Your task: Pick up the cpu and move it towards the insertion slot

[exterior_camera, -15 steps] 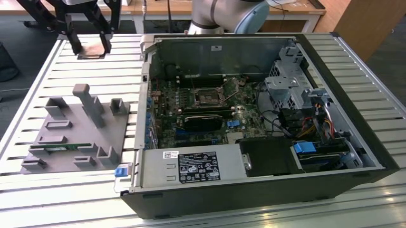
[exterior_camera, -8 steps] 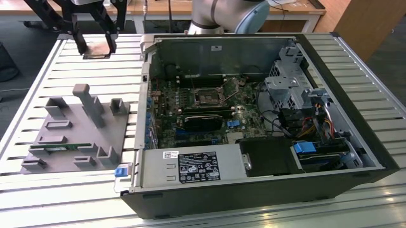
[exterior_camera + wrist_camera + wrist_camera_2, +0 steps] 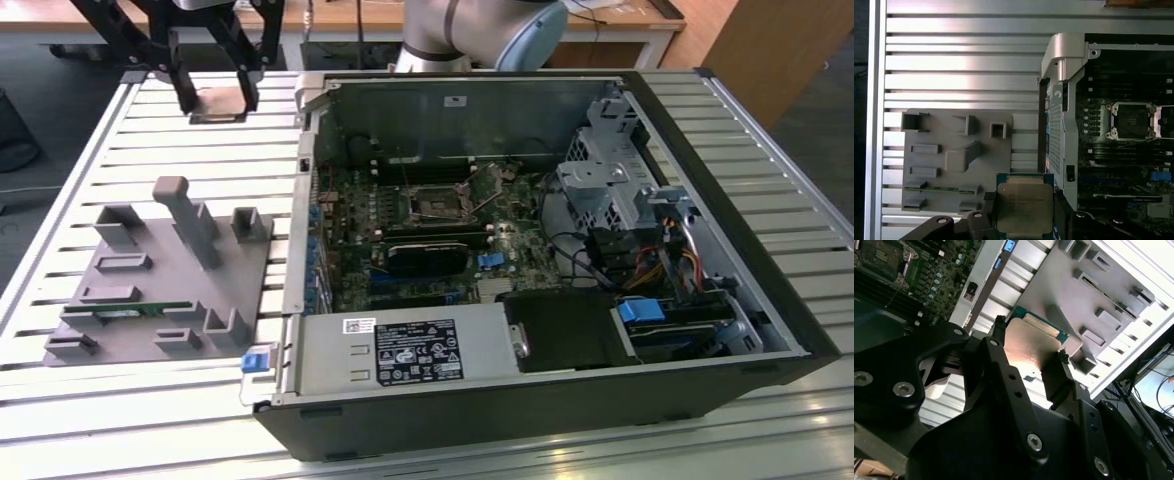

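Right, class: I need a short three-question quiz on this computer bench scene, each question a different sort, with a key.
1. True or false: the gripper holds the cpu.
2. The cpu hangs over: A) the insertion slot; B) the slatted table beside the computer case; C) the power supply.
3. Fill in: the green memory stick lies in the grey ___.

Key: 1 true; 2 B; 3 fixture.

Satin metal cpu; matt grey plastic fixture

Grey plastic fixture lies beside the open computer case.
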`<move>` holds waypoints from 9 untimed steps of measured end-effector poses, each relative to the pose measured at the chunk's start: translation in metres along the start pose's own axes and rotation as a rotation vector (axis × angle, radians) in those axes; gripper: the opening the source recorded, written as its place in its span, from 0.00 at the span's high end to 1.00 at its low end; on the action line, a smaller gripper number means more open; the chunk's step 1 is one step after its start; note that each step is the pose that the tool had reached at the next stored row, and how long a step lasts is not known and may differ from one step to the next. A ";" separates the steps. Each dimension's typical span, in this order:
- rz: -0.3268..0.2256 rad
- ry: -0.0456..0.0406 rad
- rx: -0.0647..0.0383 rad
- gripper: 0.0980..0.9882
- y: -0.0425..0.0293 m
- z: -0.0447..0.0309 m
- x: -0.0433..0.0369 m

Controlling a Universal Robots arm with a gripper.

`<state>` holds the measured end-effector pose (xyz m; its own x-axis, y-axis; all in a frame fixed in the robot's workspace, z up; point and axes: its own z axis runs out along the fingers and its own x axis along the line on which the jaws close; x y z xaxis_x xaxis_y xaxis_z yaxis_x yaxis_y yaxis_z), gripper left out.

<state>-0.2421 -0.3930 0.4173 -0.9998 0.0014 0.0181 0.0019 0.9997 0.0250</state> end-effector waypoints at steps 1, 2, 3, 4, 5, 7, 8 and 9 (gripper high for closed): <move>0.000 -0.0001 0.000 0.50 0.0002 0.0000 -0.0013; 0.000 -0.0001 0.000 0.50 0.0004 0.0000 -0.0026; 0.000 -0.0001 0.000 0.50 0.0006 0.0000 -0.0038; 0.000 0.0000 0.000 0.50 0.0008 -0.0001 -0.0050; 0.000 -0.0001 0.000 0.50 0.0011 0.0000 -0.0063; 0.000 0.0000 0.000 0.50 0.0016 -0.0001 -0.0090; 0.000 0.0000 0.000 0.50 0.0019 -0.0001 -0.0105; 0.000 -0.0001 0.000 0.50 0.0021 -0.0001 -0.0119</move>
<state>-0.2302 -0.3909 0.4172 -0.9998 0.0014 0.0180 0.0019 0.9997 0.0250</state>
